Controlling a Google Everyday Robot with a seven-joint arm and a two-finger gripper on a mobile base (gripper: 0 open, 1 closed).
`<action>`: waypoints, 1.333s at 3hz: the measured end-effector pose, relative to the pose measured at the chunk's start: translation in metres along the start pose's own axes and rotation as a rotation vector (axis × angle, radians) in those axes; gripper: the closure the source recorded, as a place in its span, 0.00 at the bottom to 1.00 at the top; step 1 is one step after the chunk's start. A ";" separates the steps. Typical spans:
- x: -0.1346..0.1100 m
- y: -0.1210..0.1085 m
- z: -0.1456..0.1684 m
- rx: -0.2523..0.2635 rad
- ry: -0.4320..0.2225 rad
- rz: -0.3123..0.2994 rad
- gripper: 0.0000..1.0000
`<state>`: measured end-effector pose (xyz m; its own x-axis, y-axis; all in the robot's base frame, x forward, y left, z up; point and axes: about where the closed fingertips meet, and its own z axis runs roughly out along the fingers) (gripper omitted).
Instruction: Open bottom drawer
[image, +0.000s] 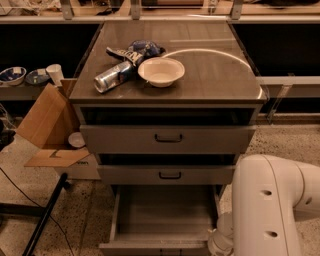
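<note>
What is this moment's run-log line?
bottom drawer: pulled well out | arm: by its front right corner | gripper: out of view at frame's lower edge

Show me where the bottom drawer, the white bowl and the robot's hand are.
bottom drawer (165, 214): camera view, on its bare grey inside floor.
white bowl (161, 71): camera view, on the middle of its inside.
hand (219, 244): camera view, on its white part at the bottom edge, beside the drawer's front right corner.

The cabinet top (210, 75) bears a white bowl (161, 71), a tipped can (114, 77) and a wrapper (137, 50); the hand (218, 244) sits bottom right.
</note>
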<state>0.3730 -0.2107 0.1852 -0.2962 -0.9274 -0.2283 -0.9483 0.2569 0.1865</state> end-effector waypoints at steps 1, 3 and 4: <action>-0.001 0.006 -0.015 0.029 0.000 -0.002 0.00; -0.022 0.001 -0.055 0.137 -0.032 -0.055 0.00; -0.035 -0.005 -0.069 0.184 -0.060 -0.080 0.00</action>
<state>0.3960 -0.1984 0.2584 -0.2206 -0.9303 -0.2930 -0.9722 0.2338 -0.0105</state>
